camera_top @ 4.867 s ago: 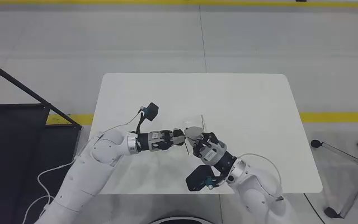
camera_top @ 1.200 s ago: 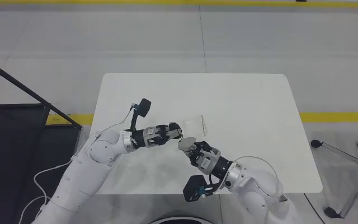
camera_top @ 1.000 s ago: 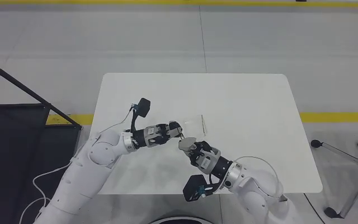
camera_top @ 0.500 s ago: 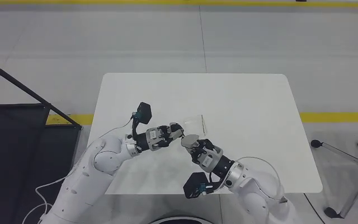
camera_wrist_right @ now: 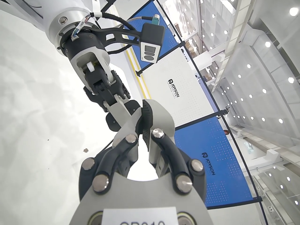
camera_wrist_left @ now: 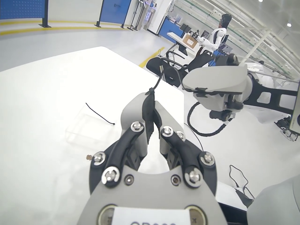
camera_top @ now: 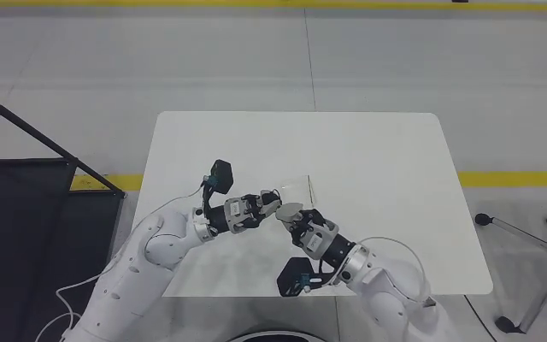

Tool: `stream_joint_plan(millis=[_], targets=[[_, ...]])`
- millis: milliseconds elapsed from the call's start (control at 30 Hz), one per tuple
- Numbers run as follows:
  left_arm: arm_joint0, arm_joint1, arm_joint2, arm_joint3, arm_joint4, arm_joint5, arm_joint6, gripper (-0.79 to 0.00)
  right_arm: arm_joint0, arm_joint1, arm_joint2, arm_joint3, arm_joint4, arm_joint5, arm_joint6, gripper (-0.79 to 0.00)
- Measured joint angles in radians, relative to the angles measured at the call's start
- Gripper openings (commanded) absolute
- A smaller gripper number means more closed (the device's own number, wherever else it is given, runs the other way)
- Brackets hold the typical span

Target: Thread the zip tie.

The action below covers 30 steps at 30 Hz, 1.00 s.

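Closest to you, your left gripper (camera_wrist_left: 151,103) was pinched tight on the black zip tie (camera_wrist_left: 156,84). It gripped low, so the head and a short run of strap stood clear beyond the fingertips. I judge that was to leave the free part open to the other arm.

Just past it, your right gripper (camera_wrist_right: 143,115) sat almost tip to tip with the left, both raised off the table (camera_wrist_left: 35,99). Its pads were pressed together, but whether any strap lay between them could not be told. Holding the two so close and off the surface looked meant to let the tail be steered to the head's slot with nothing in the way. The threading itself did not look done, since no closed loop showed.

Farther out, a second tie (camera_wrist_left: 98,115) lay flat along one edge of a clear tray (camera_wrist_left: 79,132), on its rim or just beside it; you could not tell which. It was well apart from both grippers, likely stock waiting its turn.
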Motion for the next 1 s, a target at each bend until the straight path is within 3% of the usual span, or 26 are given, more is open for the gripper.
stream_joint_plan(millis=[167,267,433,467,500,833,1000], targets=[[-0.004,-0.001,0.003,0.014,-0.052,0.002,-0.008,-0.785,-0.006,0.001,0.005,-0.005,0.013,0.007,-0.020,-0.748],[-0.012,0.000,0.003,0.025,-0.101,0.003,-0.030,-0.785,-0.017,0.003,0.015,-0.010,0.016,0.006,-0.041,-0.545],[-0.022,0.001,0.001,0.035,-0.153,0.009,-0.057,-0.785,-0.029,0.007,0.027,-0.017,0.016,0.006,-0.059,-0.366],[-0.024,0.001,0.002,0.036,-0.164,0.009,-0.064,-0.785,-0.031,0.007,0.029,-0.019,0.015,0.006,-0.064,-0.252],[-0.025,0.002,0.002,0.037,-0.173,0.010,-0.069,-0.785,-0.033,0.008,0.030,-0.020,0.015,0.006,-0.067,-0.209],[-0.050,0.004,0.007,0.067,-0.315,0.023,-0.153,-0.785,-0.054,0.017,0.053,-0.030,0.030,-0.005,-0.161,-0.179],[-0.080,0.008,0.019,0.097,-0.457,0.027,-0.260,-0.785,-0.086,0.028,0.100,-0.038,0.027,-0.009,-0.223,-0.191]])
